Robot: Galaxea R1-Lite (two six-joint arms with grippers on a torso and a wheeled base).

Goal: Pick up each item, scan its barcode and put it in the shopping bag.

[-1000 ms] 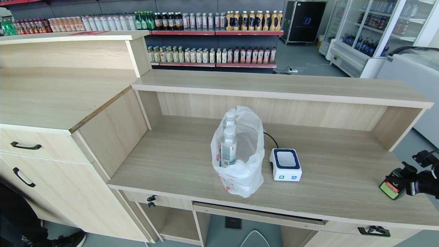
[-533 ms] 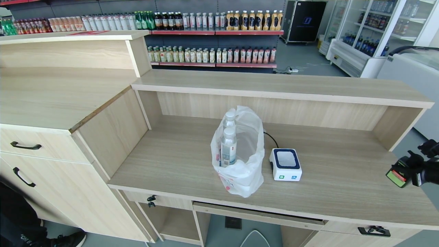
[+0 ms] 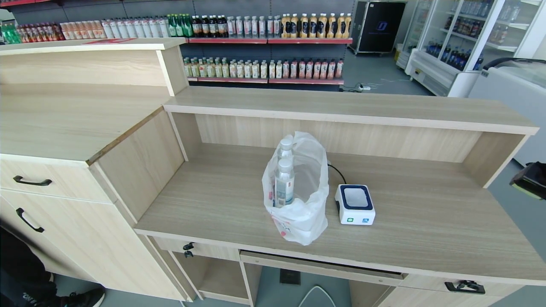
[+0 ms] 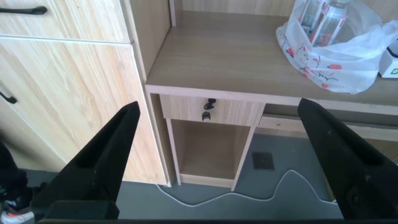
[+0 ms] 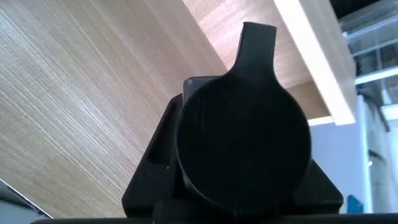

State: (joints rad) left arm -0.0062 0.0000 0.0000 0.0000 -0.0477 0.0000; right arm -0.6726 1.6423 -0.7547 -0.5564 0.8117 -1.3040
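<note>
White shopping bag (image 3: 298,209), beside the scanner (image 3: 355,204), holds two bottles (image 3: 284,181); not done yet, so avoid snagging it. Left gripper (image 4: 219,109) has its jaws apart; right gripper (image 3: 531,181) holds an item.

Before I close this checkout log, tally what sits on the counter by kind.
Bag: 1
Bottles visible in it: 2
Scanner: 1
Total: 4

wooden counter (image 3: 426,221) before drink shelves (image 3: 273,41), fridges (image 3: 465,38) at right.
</note>
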